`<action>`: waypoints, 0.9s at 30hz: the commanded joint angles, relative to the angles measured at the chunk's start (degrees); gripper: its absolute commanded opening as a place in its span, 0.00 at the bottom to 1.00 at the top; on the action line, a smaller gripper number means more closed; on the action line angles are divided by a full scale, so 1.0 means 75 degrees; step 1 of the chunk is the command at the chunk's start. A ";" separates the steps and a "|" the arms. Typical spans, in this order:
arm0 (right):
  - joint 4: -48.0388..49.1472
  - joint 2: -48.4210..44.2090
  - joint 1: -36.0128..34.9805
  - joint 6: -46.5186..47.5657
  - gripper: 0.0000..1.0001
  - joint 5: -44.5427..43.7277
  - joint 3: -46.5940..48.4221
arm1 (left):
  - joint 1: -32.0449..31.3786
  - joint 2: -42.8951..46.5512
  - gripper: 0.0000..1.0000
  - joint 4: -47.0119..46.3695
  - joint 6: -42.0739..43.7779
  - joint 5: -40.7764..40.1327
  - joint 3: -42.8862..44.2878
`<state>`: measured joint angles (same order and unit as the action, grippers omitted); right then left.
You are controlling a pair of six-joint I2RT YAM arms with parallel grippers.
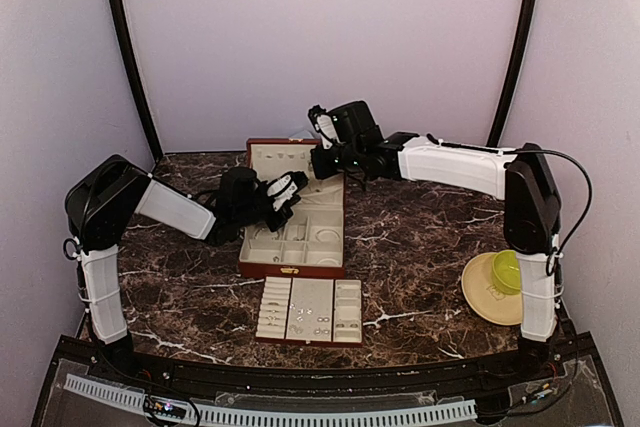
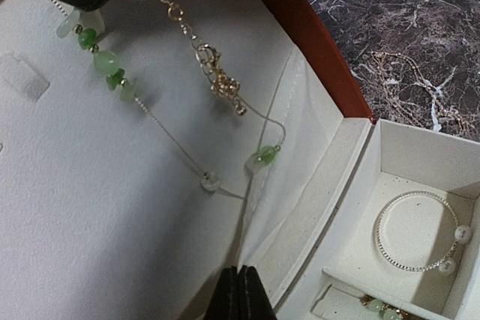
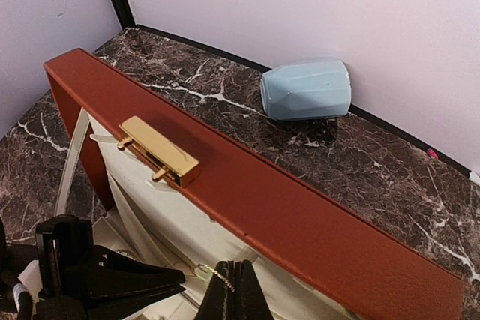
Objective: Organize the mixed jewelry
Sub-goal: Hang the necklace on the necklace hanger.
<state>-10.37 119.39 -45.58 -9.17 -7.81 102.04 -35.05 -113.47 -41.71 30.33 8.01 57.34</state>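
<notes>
Reaching from the frame's left into the red-brown, cream-lined jewelry box (image 1: 294,209), the left end effector (image 2: 237,290) looks pinched closed beside a green-beaded silver necklace (image 2: 112,69) draped across the lid lining. Right of centre, the right end effector (image 3: 234,290) seems closed on that chain, probably hanging it.

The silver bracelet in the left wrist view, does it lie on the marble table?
No, the silver bracelet lies inside a cream compartment of the box, not on the marble table.

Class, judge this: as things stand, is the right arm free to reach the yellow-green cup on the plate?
Probably yes. The cup sits uncovered on the plate beside the right arm's base; its tool is over the jewelry box, so it must fold back.
</notes>
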 commanded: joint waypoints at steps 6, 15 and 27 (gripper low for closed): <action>0.0038 0.0116 0.0053 -0.0240 0.04 -0.0198 0.0371 | -0.0200 0.0218 0.00 0.0020 -0.0059 0.0324 -0.0239; 0.0017 0.0111 0.0053 -0.0358 0.12 -0.0223 0.0484 | -0.0202 0.0222 0.00 -0.0027 -0.0077 0.0337 -0.0251; 0.0206 -0.0181 0.0054 -0.0394 0.13 0.0412 0.0283 | -0.0201 0.0227 0.01 -0.0156 -0.0333 0.0205 -0.0304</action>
<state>-10.92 119.50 -45.54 -11.38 -7.55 104.03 -35.16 -113.47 -42.81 30.06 7.94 56.75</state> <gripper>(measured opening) 0.126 0.027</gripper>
